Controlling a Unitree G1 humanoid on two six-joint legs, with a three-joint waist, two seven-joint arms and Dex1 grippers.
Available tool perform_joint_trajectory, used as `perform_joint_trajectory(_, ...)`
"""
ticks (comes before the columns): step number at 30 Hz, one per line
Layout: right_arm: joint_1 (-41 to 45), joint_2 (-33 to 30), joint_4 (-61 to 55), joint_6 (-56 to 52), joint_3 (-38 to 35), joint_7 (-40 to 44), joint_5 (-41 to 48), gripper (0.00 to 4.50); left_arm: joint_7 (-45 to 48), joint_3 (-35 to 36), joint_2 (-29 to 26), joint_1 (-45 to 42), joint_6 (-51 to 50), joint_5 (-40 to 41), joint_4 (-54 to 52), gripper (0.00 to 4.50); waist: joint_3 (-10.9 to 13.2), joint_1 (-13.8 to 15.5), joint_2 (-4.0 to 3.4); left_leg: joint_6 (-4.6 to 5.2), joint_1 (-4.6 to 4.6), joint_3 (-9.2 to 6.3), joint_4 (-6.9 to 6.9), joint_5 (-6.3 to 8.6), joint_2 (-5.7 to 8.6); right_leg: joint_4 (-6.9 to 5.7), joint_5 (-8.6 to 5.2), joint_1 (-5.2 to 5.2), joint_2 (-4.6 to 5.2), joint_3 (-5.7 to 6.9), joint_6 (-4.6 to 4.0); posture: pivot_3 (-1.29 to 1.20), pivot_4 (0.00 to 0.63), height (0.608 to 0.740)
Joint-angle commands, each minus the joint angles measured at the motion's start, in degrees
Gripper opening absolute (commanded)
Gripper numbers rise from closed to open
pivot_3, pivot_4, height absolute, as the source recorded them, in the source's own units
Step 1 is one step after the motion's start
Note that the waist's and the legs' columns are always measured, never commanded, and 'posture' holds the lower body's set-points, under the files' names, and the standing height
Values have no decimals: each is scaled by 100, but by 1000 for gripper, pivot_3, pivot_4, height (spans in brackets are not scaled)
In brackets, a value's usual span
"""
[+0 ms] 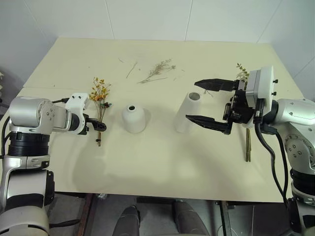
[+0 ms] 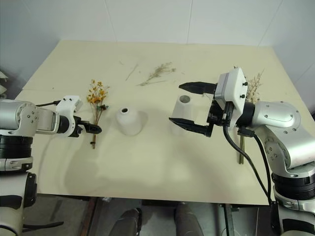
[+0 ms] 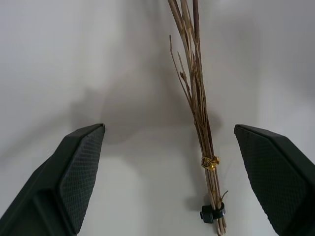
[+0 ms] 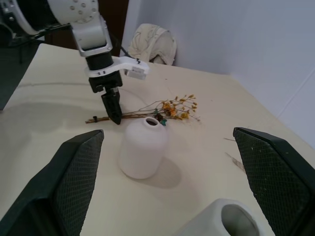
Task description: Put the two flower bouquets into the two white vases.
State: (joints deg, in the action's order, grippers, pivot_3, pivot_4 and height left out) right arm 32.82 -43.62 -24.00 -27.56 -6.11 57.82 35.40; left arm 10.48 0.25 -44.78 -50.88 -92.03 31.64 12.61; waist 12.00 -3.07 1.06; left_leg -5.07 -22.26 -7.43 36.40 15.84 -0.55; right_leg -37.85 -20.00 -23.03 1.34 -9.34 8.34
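Observation:
The thin-stemmed bouquet with yellow-orange blossoms (image 1: pixel 100 93) lies flat on the table, left of the short squat white vase (image 1: pixel 133 118). My left gripper (image 1: pixel 97 126) hovers open over its lower stems (image 3: pixel 203 123), which lie between the fingers, untouched. The taller white cone vase (image 1: pixel 188 112) stands to the right of the squat one. My right gripper (image 1: pixel 192 101) is open, held level and pointing left, one finger above the cone vase's mouth and one in front of it. The bushier green-beige bouquet (image 2: pixel 254 86) lies behind the right hand, its stems (image 1: pixel 248 145) showing below the wrist.
A loose dried sprig (image 1: pixel 157 70) and a thin twig (image 1: pixel 131 70) lie at the back of the cream table (image 1: pixel 147 182). White walls stand behind the table. The right wrist view shows the squat vase (image 4: pixel 142 147) with the left gripper (image 4: pixel 114 105) beyond it.

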Motion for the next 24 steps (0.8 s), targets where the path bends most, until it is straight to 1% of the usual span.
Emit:
perform_joint_trajectory(1, 69, -168, -165, 134, -79, 233, 102, 4460, 61, -333, -43, 1, -47, 266, 350, 4500, 0, -1, -1, 0, 1, 0, 0, 0, 0, 0, 0, 1, -1, 0, 0, 0, 150, 740)
perform_joint_trajectory(4, 115, -171, -112, 154, -81, 268, 77, 4500, 68, -523, -37, 47, -47, 487, 412, 3915, -2, -2, -3, 0, 9, 0, 0, -1, 1, 0, 0, 10, 1, 0, 0, 0, 150, 740)
perform_joint_trajectory(10, 95, -157, -151, 111, -105, 232, 78, 4500, -19, -596, -133, 239, -47, 586, 300, 2218, -3, 8, -4, 0, 9, 0, -1, -1, 7, 3, -1, 11, 8, -1, 2, 0, 150, 740)
perform_joint_trajectory(12, 94, -166, -154, 97, -115, 221, 78, 4500, -62, -530, -159, 263, -47, 563, 311, 1604, -2, 6, -4, 0, 8, 0, -1, -1, 11, 5, -2, 12, 12, -1, 4, 0, 150, 740)
perform_joint_trajectory(17, 83, -191, -162, 64, -145, 193, 78, 4500, -253, -89, -146, 297, -47, 262, 525, 129, -3, 4, -4, 1, 8, 0, -2, -1, 17, 6, -3, 12, 16, -1, 6, 0, 150, 740)
perform_joint_trajectory(18, 74, -206, -162, 55, -157, 192, 78, 4500, -268, -1, -161, 316, -47, 205, 545, 27, -2, 4, -4, 1, 8, 0, -2, -1, 17, 6, -3, 12, 16, -1, 6, 0, 150, 740)
perform_joint_trajectory(21, 13, -282, -178, 17, -221, 186, 83, 4500, -263, 457, -180, 369, -7, -46, 670, 27, -3, 2, -4, 2, 9, 0, -1, -2, 18, 4, -3, 12, 16, -1, 6, 0, 150, 740)
perform_joint_trajectory(23, -36, -329, -201, -12, -274, 162, 105, 4500, -306, 937, -132, 434, 513, -216, 778, 27, -3, -16, -4, 5, 11, -1, -1, -5, 18, 0, -3, 12, 15, -1, 6, 0, 150, 740)
perform_joint_trajectory(24, -66, -355, -222, -28, -300, 151, 118, 4500, -240, 1368, -37, 458, 1065, -167, 829, 27, -3, -22, -4, 6, 13, -1, -1, -7, 18, -3, -3, 12, 15, -1, 6, 0, 150, 740)
